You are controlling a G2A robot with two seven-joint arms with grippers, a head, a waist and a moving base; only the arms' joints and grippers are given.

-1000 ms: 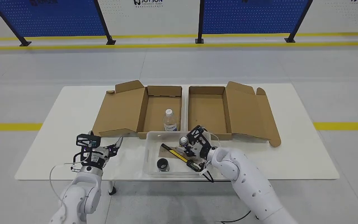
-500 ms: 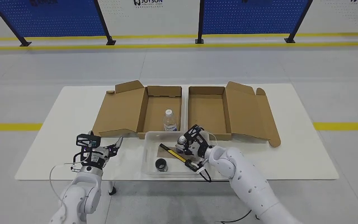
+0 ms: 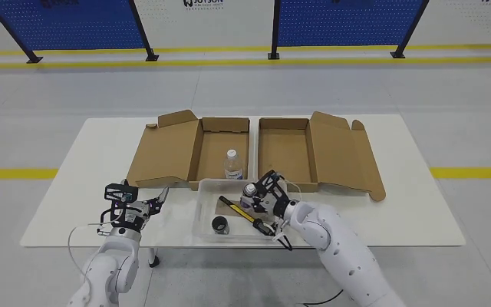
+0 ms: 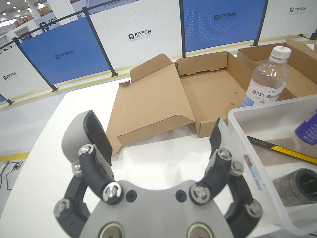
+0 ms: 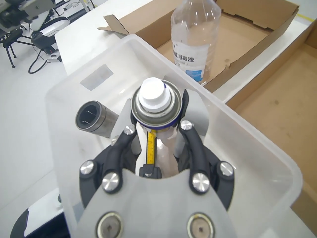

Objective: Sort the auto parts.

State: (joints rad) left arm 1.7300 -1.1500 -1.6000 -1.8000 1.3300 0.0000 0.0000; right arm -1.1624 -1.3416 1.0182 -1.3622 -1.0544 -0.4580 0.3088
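Observation:
A clear plastic bin (image 3: 207, 207) (image 5: 118, 58) (image 4: 247, 149) stands at the table's front middle. Inside it, my right gripper (image 3: 251, 196) (image 5: 156, 115) is shut on a blue spray can (image 5: 156, 105) (image 4: 305, 130) with a white nozzle, held upright. A dark metal cylinder sleeve (image 3: 222, 225) (image 5: 92, 116) (image 4: 296, 187) lies in the bin beside it. A black and yellow caliper (image 3: 236, 210) (image 5: 150, 147) (image 4: 282, 148) lies across the bin floor under the can. My left gripper (image 3: 159, 201) (image 4: 158, 134) hangs open over bare table left of the bin.
Two open cardboard boxes (image 3: 222, 153) (image 3: 288, 153) lie behind the bin with flaps spread. A clear water bottle (image 3: 233, 164) (image 5: 195, 38) (image 4: 267, 80) stands in the left box near its front wall. Bare table lies to the far left and right.
My right gripper has shifted slightly within the bin, closing around the spray can. The left arm has not moved.

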